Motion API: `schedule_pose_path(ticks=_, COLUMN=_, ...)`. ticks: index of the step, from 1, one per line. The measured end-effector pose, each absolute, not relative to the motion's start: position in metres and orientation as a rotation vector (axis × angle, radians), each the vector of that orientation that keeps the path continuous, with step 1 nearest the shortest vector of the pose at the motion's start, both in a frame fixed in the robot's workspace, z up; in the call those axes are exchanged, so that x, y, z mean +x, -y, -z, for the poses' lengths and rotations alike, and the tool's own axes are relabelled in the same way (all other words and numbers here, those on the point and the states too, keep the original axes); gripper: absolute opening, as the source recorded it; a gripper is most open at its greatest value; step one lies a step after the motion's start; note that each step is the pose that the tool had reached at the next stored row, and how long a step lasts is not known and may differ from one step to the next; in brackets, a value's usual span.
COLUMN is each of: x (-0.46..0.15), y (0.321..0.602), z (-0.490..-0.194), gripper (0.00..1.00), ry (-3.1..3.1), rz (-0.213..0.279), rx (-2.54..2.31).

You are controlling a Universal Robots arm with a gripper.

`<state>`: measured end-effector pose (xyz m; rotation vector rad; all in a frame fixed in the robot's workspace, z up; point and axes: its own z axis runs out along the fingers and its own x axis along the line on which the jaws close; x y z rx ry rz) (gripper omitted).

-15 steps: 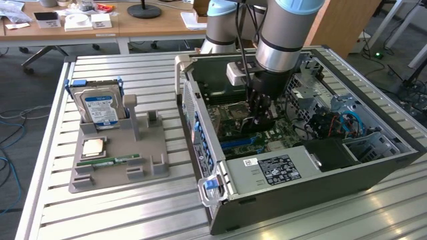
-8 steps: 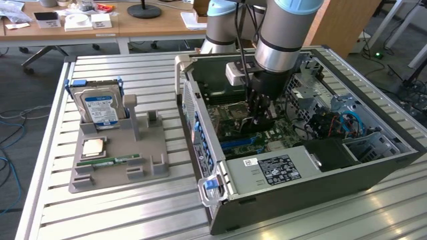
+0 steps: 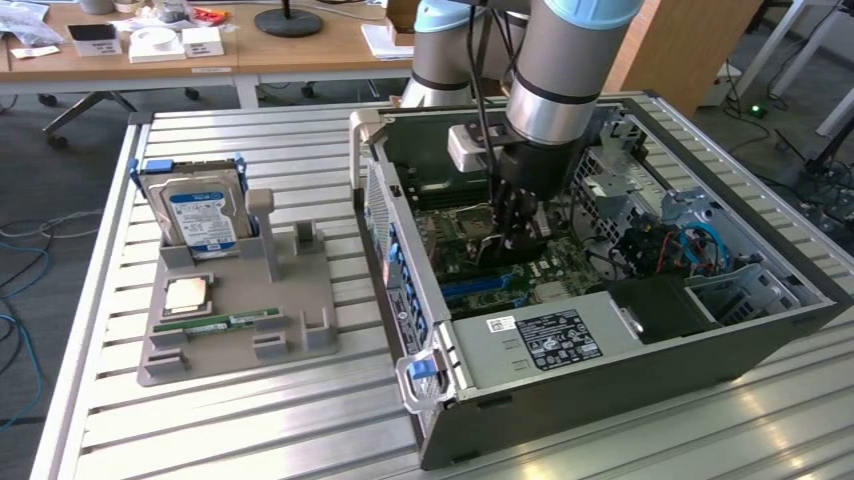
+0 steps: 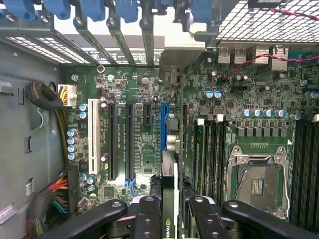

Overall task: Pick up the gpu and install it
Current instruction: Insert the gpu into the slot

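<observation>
The gpu (image 4: pixel 170 179) shows edge-on in the wrist view as a thin dark card with a pale strip, standing upright over the motherboard. It sits just beside the blue slot (image 4: pixel 163 124), with its far end under the metal bracket bay (image 4: pixel 182 55). My gripper (image 4: pixel 172 219) is shut on the gpu, one black finger (image 4: pixel 148 219) on each side of it. In the exterior view the gripper (image 3: pixel 521 238) reaches straight down into the open computer case (image 3: pixel 601 350), low over the motherboard (image 3: pixel 467 255).
On the exterior view's left a grey holder (image 3: pixel 227 345) carries a hard drive with a blue label (image 3: pixel 200 212), a processor (image 3: pixel 184 295) and a green memory stick (image 3: pixel 218 323). Case walls, drive cages and cables (image 3: pixel 681 245) crowd the gripper.
</observation>
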<state>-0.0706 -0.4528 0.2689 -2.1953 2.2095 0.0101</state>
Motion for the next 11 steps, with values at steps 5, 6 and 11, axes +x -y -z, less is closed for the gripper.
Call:
schedule_pose_path(ticks=5, x=-0.0711, y=0.4531, z=-0.2672, gripper=0.26, ry=-2.209, rz=-0.01, rx=-2.195)
schedule_pose_path(ticks=6, x=-0.0712, y=0.4533, z=-0.2666, gripper=0.26, ry=-2.209, rz=-0.01, rx=-2.195)
schedule_pose_path(ticks=11, x=-0.0715, y=0.4551, z=-0.265, gripper=0.26, ry=-2.209, rz=-0.01, rx=-2.195)
